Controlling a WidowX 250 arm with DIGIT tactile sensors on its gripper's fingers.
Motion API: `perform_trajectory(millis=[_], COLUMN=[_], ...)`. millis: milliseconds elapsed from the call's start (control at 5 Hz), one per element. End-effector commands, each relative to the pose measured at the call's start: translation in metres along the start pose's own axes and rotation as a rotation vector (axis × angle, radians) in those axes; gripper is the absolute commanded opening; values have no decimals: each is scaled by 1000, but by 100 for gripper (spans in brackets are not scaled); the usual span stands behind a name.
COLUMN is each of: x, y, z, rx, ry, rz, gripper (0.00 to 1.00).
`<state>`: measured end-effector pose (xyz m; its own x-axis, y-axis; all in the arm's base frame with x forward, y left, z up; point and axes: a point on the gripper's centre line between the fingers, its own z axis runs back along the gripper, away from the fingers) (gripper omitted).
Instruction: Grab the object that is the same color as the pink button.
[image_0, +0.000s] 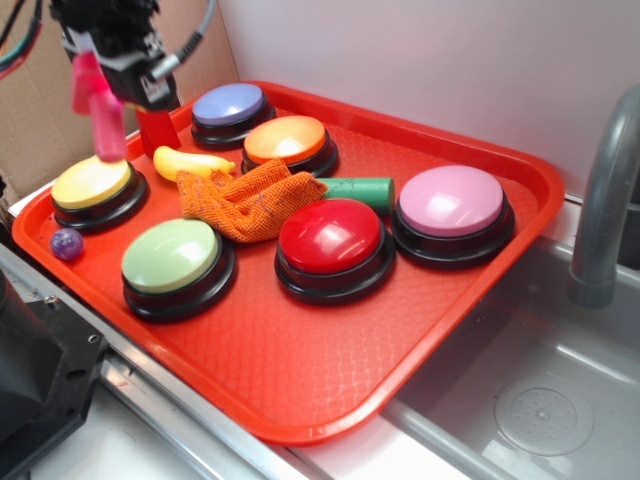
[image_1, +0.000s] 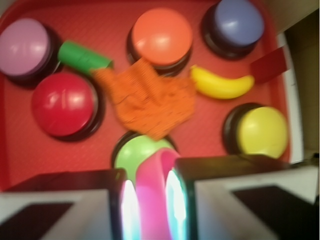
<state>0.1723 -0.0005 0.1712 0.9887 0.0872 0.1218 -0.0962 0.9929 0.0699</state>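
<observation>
The tool (image_0: 100, 95) hangs in the air above the far left corner of the red tray (image_0: 300, 390), its fingers (image_1: 150, 210) pinching the hot-pink toy bolt (image_0: 100, 110), which dangles below them clear of the tray. The wrist view shows the bolt (image_1: 152, 195) clamped between the two pads, over the green button (image_1: 135, 155).

On the tray, the pink button (image_0: 452, 202) sits near the far right edge, just beside the red button (image_0: 332, 238). A green cylinder (image_0: 360, 190) lies between them and the orange button (image_0: 287, 140). A crumpled orange cloth (image_0: 245, 200) lies mid-tray, touching a yellow toy banana (image_0: 185, 163). The yellow button (image_0: 92, 184) and a small purple ball (image_0: 66, 243) sit along the left edge; the blue-purple button (image_0: 230, 106) sits by the far edge.
</observation>
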Motion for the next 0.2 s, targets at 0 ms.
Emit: perform_trajectory(millis=[0], x=[12], y=[16], z=[17], rx=[53], ry=[11], rz=[73], gripper=[0])
